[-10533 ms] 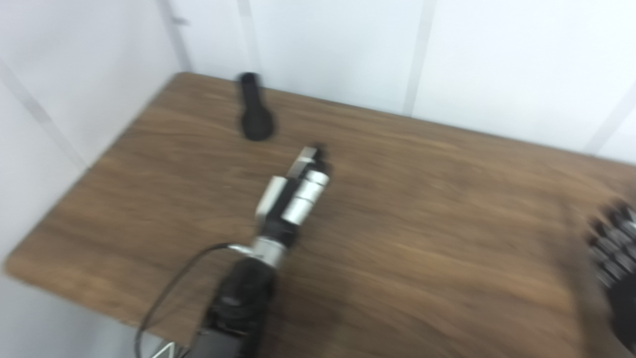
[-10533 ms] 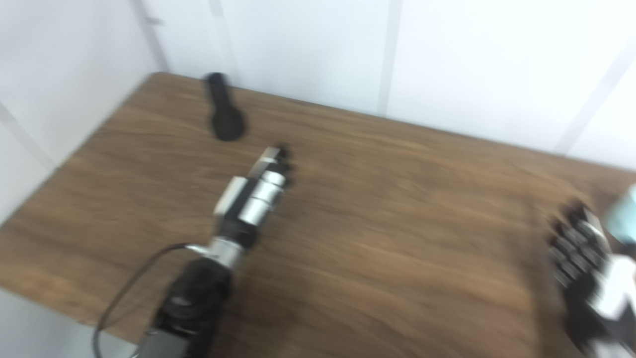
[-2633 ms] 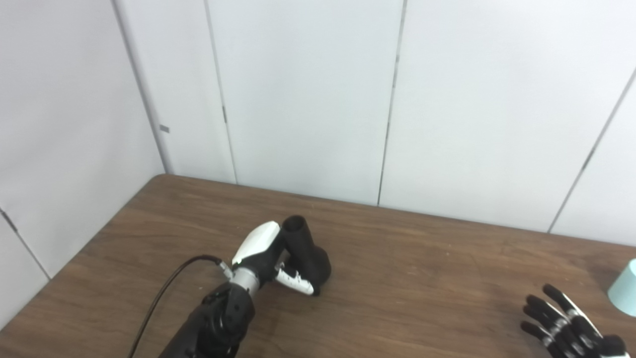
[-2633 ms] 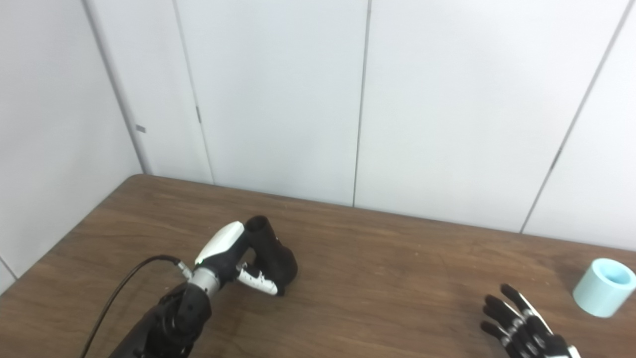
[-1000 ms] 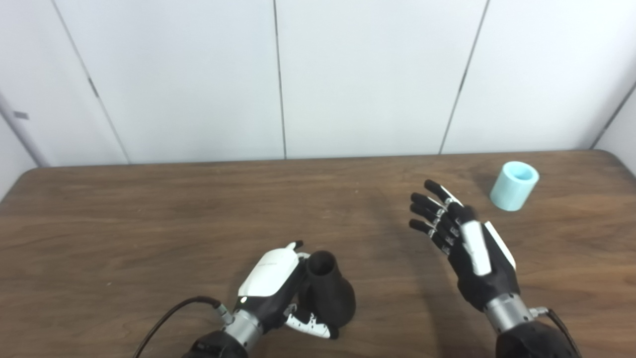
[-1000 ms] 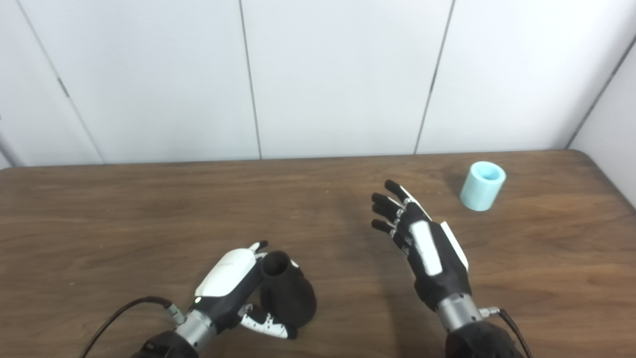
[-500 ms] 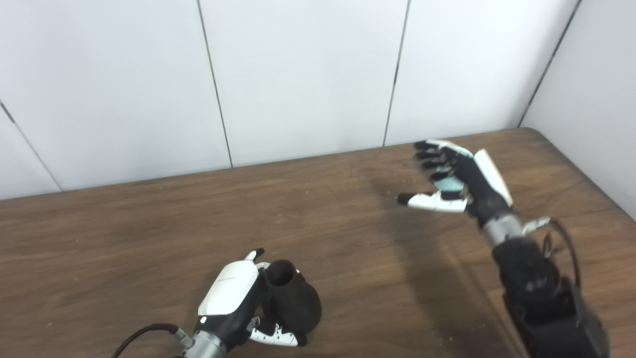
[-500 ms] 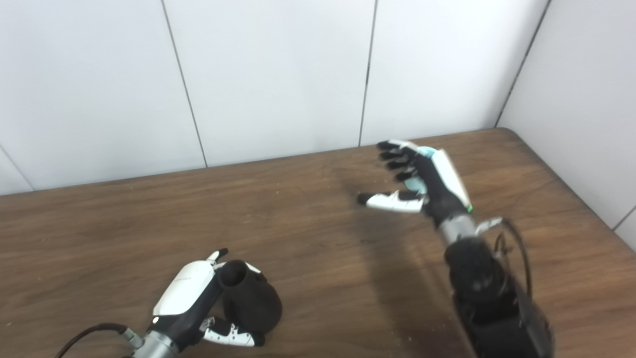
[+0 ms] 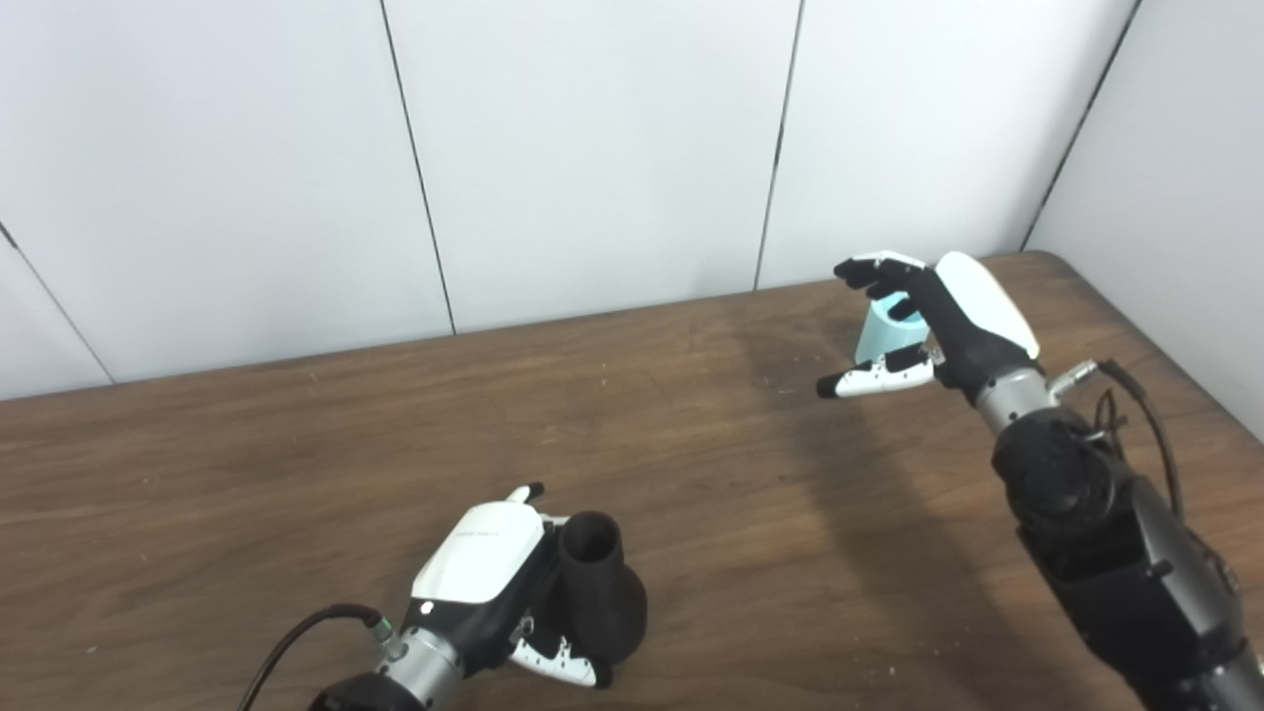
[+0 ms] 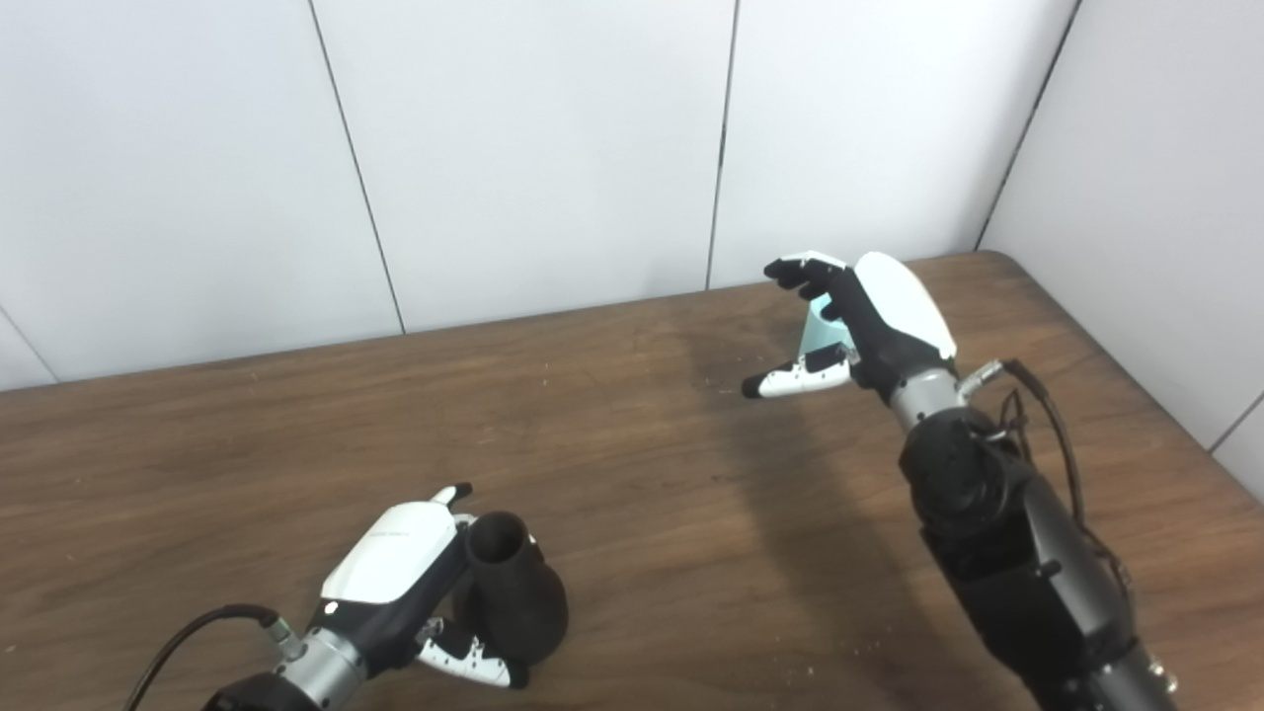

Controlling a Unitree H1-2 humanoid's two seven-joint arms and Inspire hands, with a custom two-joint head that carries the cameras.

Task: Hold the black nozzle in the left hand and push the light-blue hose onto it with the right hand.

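The left hand (image 9: pixel 494 583) is wrapped around the black nozzle (image 9: pixel 597 592), which stands on the table (image 9: pixel 296 474) with its narrow mouth up, same as half a second ago. Far to the right of the nozzle, the right hand (image 9: pixel 928 316) has now curled over the light-blue hose (image 9: pixel 882 334), fingers not yet closed on it (thumb out). So the grab comes next. No writing can be read.
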